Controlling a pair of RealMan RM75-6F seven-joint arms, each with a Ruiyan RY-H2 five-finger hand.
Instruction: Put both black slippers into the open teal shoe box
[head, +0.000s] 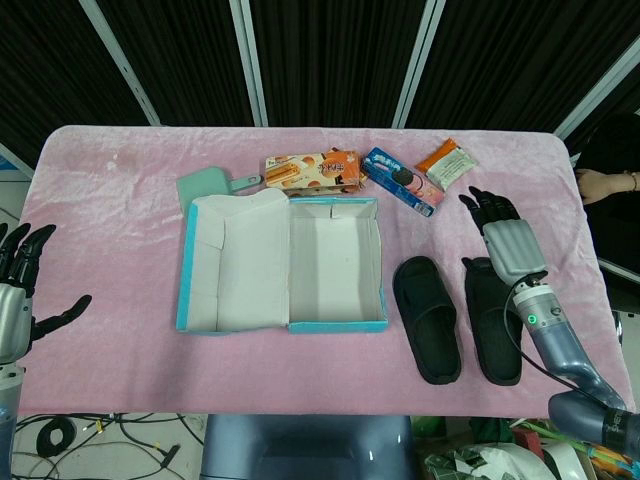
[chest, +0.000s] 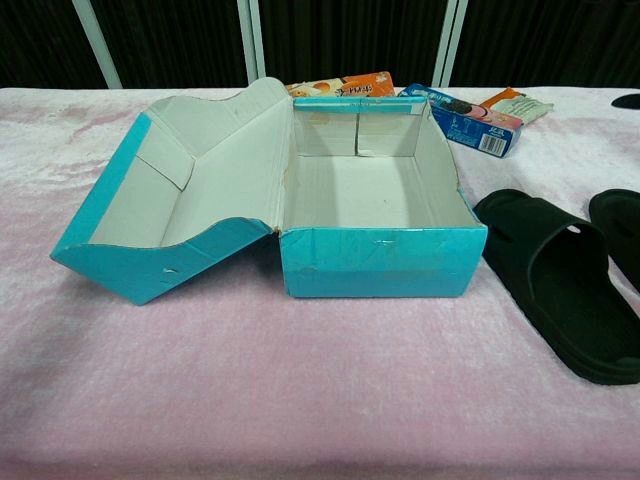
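Slippers lay side by side right of the teal shoe box (head: 335, 265), long axes running near to far: inner slipper (head: 428, 318), outer slipper (head: 493, 320). Right hand (head: 503, 236) hovered spread over the outer one's far end, holding nothing; left hand (head: 18, 295) was splayed, empty.

Robot test rig, staged rather than lived in.
Black curtain panels (head: 330, 60) with pale struts behind a pink-draped bench (head: 120, 200); loose cables (head: 100, 435) on the floor at the near left.
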